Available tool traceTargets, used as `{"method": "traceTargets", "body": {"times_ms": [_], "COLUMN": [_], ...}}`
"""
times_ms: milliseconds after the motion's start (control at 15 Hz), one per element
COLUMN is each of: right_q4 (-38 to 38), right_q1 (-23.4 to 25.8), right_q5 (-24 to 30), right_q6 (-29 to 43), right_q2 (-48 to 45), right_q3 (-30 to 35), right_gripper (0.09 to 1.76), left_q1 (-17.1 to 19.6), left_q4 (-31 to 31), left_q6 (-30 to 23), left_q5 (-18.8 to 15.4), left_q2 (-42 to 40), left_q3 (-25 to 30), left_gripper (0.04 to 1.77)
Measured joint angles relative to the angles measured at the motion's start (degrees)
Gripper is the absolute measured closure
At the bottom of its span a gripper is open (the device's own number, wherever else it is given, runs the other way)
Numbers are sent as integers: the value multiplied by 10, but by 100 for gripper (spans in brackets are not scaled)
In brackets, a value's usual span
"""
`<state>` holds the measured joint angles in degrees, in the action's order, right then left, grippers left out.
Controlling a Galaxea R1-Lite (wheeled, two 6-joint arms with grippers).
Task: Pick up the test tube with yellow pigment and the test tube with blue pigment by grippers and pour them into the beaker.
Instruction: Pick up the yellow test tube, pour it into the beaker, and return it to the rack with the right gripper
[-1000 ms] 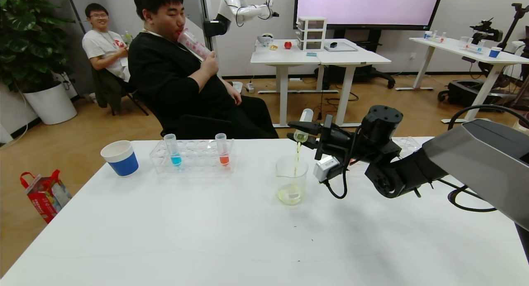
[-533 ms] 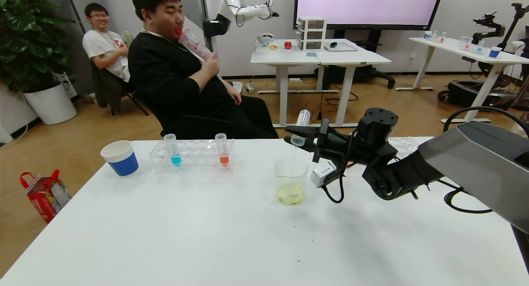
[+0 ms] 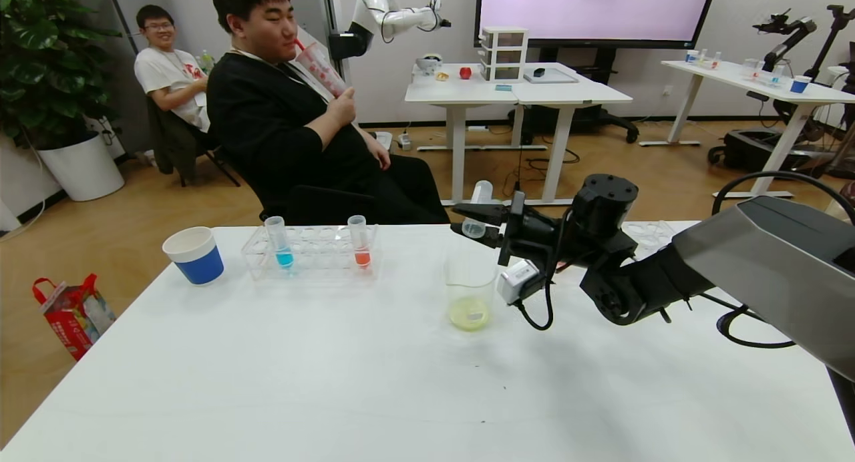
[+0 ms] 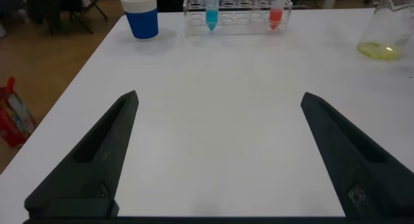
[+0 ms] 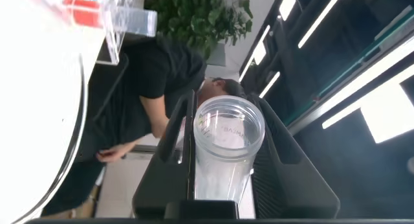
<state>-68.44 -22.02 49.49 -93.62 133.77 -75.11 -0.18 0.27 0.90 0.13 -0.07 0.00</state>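
**A:** So what was the right gripper (image 3: 475,220) doing at that moment?

**B:** Its jaws were pinched on the test tube with yellow pigment (image 3: 477,209), one finger on each side. The tube was tipped mouth-down, looked emptied out, and hung above the beaker (image 3: 470,290), a bit toward its far rim and not touching it. In the right wrist view you looked straight into the open mouth of the tube (image 5: 228,146) with the black fingers (image 5: 288,159) either side.

**A:** And the arm?

**B:** Reached in from the right across the bench (image 3: 374,382), wrist rolled over so the little grey-white camera box hung underneath, right beside the beaker. The beaker stood upright mid-bench with a pool of yellow-green liquid in the bottom.

**A:** Blue one?

**B:** The test tube with blue pigment (image 3: 280,243) sat upright in the clear rack (image 3: 314,252) at the far left of the bench, with an orange-red tube (image 3: 359,242) a few slots over. A blue paper cup (image 3: 194,254) stood just left of the rack.

**A:** Left gripper (image 4: 218,153)?

**B:** Low over the near bench, jaws spread wide, nothing between them, well apart from the rack.
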Motion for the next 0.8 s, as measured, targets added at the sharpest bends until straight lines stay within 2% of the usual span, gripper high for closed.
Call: {"method": "traceTargets", "body": {"times_ms": [200,400,467,600,733,800], "right_q4": [-4,-30,-62,-123,-151,-151], "right_q1": [-5,2,6,11,10,10], "right_q5": [-9,-28,-64,-180,-297,-331], "right_q6": [129,292,353,506,650,699], "right_q2": [-29,-68,-78,-93,-105,-110], "right_q3": [-1,6,13,45,78,88], "right_gripper": [134,134,134,134,134,134], "left_q1": [0,0,0,0,0,0], "left_q4": [0,0,0,0,0,0], "left_q6": [0,0,0,0,0,0], "left_q5": [0,0,0,0,0,0], "left_q2": [0,0,0,0,0,0], "left_q3": [0,0,0,0,0,0], "left_gripper": [6,6,6,6,6,6]}}
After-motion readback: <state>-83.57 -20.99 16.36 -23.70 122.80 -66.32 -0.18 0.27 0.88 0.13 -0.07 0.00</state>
